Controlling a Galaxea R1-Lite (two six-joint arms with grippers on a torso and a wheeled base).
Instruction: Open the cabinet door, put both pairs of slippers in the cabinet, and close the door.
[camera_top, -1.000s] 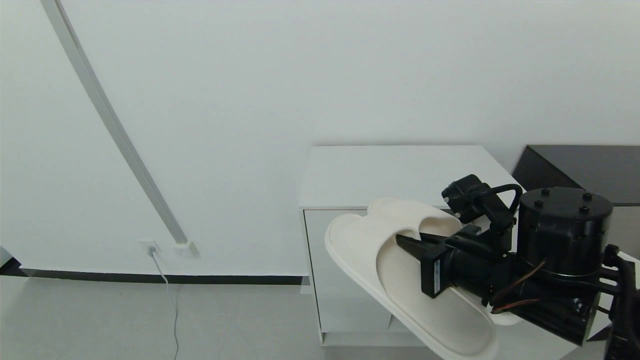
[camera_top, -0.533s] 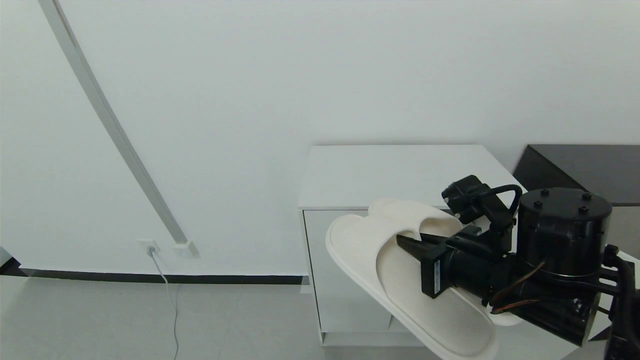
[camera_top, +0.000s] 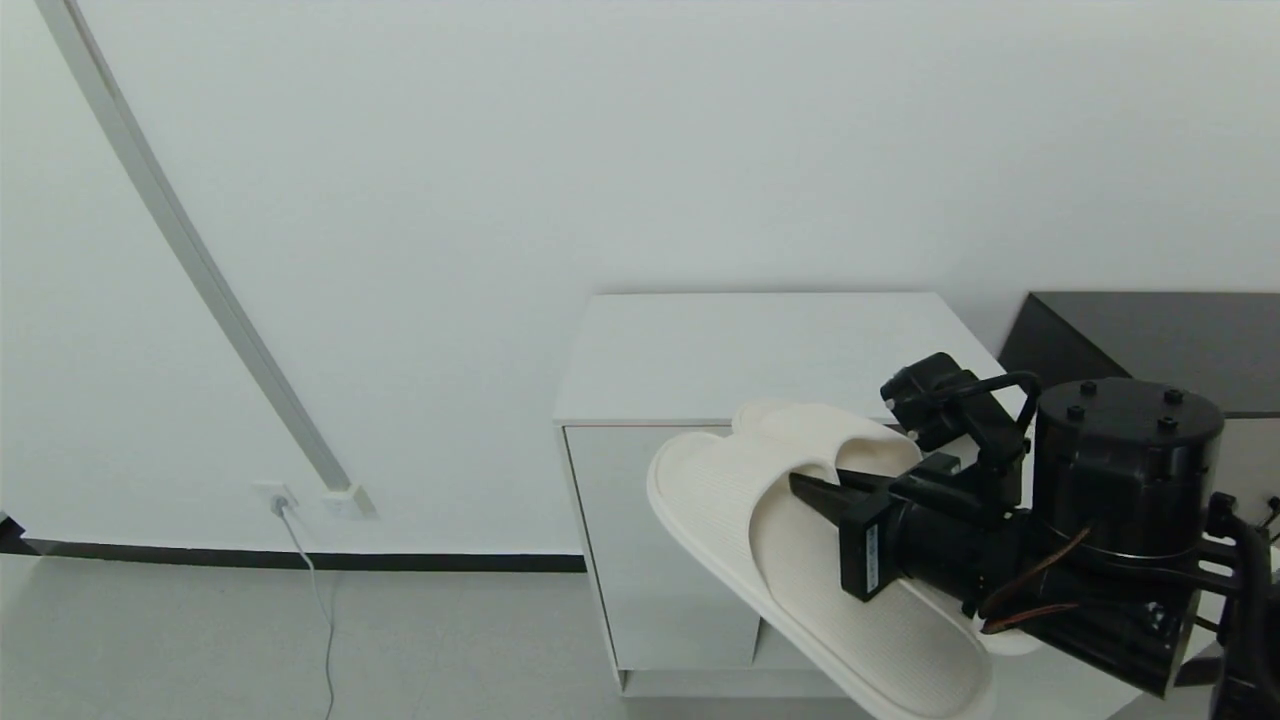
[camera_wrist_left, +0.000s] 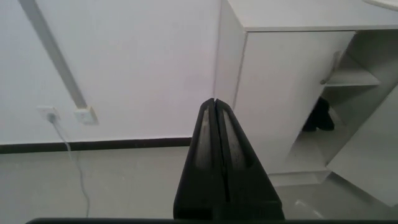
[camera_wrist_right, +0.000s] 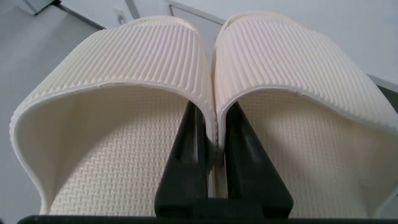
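The white cabinet (camera_top: 760, 350) stands at the lower centre of the head view, against the wall. The left wrist view shows one compartment open, with a shelf (camera_wrist_left: 351, 78) inside. The pair of cream slippers (camera_top: 720, 500) hangs in the air in front of the cabinet, at the lower right of the head view. The right gripper (camera_top: 805, 487) is clamped on their touching inner walls, one finger inside each slipper. The left gripper (camera_wrist_left: 214, 106) faces the wall and cabinet, jaws pressed fully together, holding nothing.
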